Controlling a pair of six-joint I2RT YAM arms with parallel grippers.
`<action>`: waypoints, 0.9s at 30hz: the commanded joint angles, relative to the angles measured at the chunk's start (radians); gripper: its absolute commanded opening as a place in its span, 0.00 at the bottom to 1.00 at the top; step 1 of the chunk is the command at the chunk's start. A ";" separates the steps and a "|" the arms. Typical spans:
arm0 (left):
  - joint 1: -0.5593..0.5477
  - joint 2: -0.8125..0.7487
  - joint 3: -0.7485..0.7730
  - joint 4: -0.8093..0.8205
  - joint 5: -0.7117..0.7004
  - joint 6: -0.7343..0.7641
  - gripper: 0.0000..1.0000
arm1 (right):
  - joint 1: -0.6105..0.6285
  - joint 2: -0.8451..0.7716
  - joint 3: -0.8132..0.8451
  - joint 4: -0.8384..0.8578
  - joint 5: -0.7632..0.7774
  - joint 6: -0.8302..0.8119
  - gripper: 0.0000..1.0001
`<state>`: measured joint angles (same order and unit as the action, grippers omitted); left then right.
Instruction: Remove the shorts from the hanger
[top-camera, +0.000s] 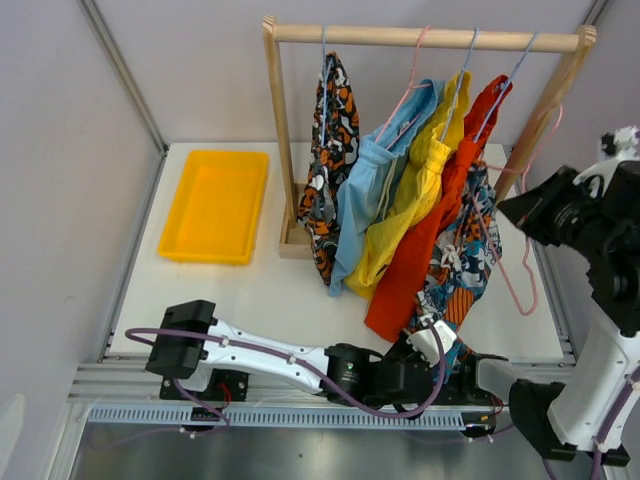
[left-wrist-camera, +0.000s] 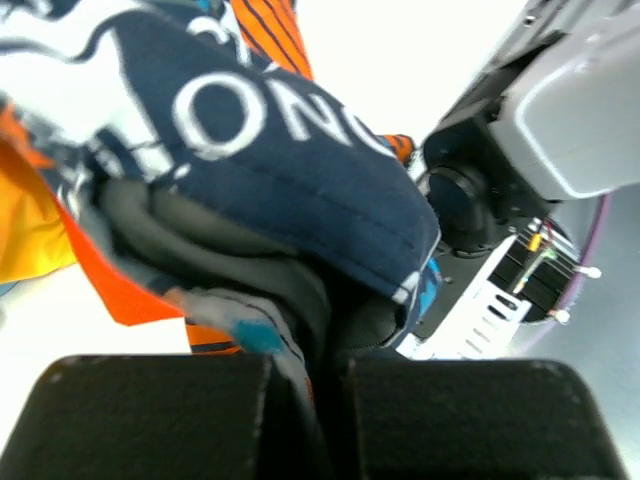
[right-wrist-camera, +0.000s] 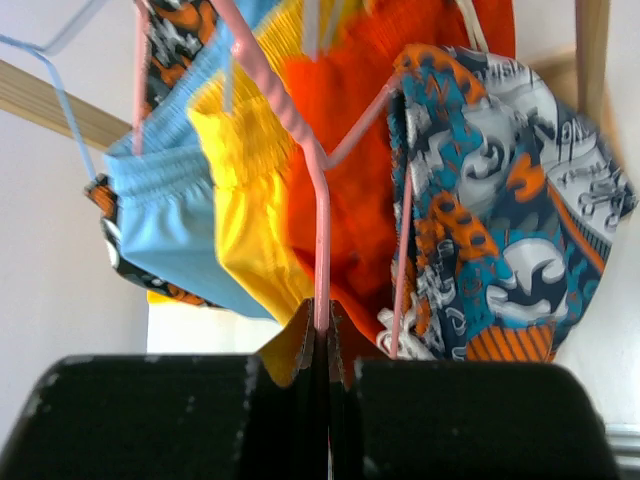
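Cartoon shorts (top-camera: 465, 250), beside four pairs on a wooden rack (top-camera: 420, 36), hang lengthwise, slanting down toward the near edge — yellow tray (top-camera: 215, 205) well left. Left wrist: left gripper (left-wrist-camera: 322, 345) fingers pinch their dark blue fabric. Right wrist: right gripper (right-wrist-camera: 322, 350) fingers clamp a pink hanger (right-wrist-camera: 320, 240), other pairs crowding left.

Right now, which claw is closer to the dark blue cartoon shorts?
Left. The left gripper is shut on the lower fabric of the dark blue shorts, touching them. The right gripper pinches the pink hanger they hang on, with the cloth just beside it.
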<state>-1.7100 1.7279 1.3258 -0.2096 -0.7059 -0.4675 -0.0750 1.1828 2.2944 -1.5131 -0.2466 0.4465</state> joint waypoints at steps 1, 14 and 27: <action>-0.019 -0.019 0.019 -0.036 -0.004 -0.034 0.00 | -0.002 -0.153 -0.192 0.025 -0.063 0.027 0.00; 0.265 0.216 0.567 -0.208 0.117 0.125 0.00 | 0.030 -0.379 -0.455 -0.006 -0.057 0.101 0.00; 0.497 0.010 0.362 -0.218 0.132 0.038 0.00 | 0.228 -0.353 -0.320 -0.007 0.186 0.221 0.00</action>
<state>-1.2102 1.8584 1.7256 -0.4511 -0.5896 -0.3943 0.1158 0.7998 1.8862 -1.3899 -0.1566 0.6209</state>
